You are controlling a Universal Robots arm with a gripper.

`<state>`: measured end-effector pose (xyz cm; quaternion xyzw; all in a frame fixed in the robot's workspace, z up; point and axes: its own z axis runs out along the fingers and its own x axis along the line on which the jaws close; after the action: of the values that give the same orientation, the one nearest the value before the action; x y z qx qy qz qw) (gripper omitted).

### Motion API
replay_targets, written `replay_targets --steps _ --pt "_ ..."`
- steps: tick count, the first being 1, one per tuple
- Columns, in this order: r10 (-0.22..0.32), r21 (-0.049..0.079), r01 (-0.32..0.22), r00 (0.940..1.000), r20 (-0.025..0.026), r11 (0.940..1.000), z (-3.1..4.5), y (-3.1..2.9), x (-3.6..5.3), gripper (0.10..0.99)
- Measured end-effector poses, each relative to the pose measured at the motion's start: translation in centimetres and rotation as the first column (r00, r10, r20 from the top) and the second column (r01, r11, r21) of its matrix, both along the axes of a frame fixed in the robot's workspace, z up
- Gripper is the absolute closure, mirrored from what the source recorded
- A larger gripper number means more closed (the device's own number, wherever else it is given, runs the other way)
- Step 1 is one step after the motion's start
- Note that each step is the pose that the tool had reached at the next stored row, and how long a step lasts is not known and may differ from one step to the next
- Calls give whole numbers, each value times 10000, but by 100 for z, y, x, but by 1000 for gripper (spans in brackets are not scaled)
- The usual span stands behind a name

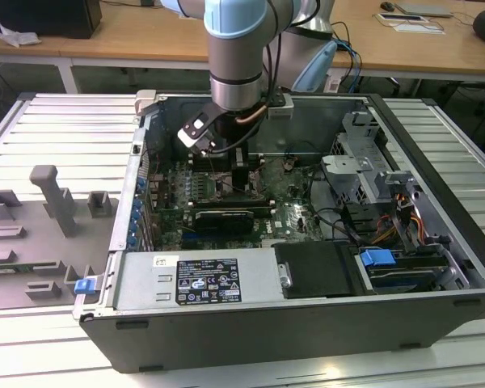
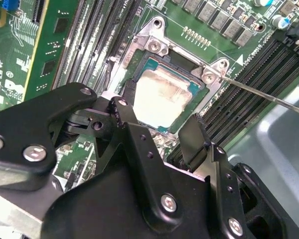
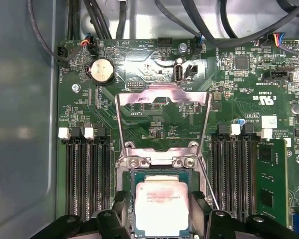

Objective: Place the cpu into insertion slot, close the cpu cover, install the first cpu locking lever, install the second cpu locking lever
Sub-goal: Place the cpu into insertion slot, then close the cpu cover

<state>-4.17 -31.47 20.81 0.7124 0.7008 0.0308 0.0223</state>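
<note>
Open dark grey computer case lies on its side on ribbed metal desk. Arm reaches down into it.

Small flat square cpu with pale silvery top sits in the insertion slot, a dark-framed square socket on the green motherboard. It looks level there.

Black gripper hangs directly over the slot. Fingers are apart, one on each side of the chip. They seem just clear of its edges, though contact is hard to judge.

Thin silvery metal cpu cover with square window is swung open, standing up at the edge of the slot. Thin wire lever angles away from a slot corner.
</note>
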Motion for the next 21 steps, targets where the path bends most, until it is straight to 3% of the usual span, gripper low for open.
replay_targets --steps 1,4,6,7,16,21 --pt "-2 2 2 10000 -5 10000 9 1 0 490" --pt "0 -1 0 10000 -29 10000 23 -2 4 678" --pt "-3 -5 2 10000 -73 10000 32 -3 9 918" --pt "-2 -5 2 10000 -75 10000 37 -3 9 980" --pt "-1 -3 1 10000 -74 10000 78 -2 10 980" --pt "-1 -4 1 10000 -75 10000 156 -3 10 980"
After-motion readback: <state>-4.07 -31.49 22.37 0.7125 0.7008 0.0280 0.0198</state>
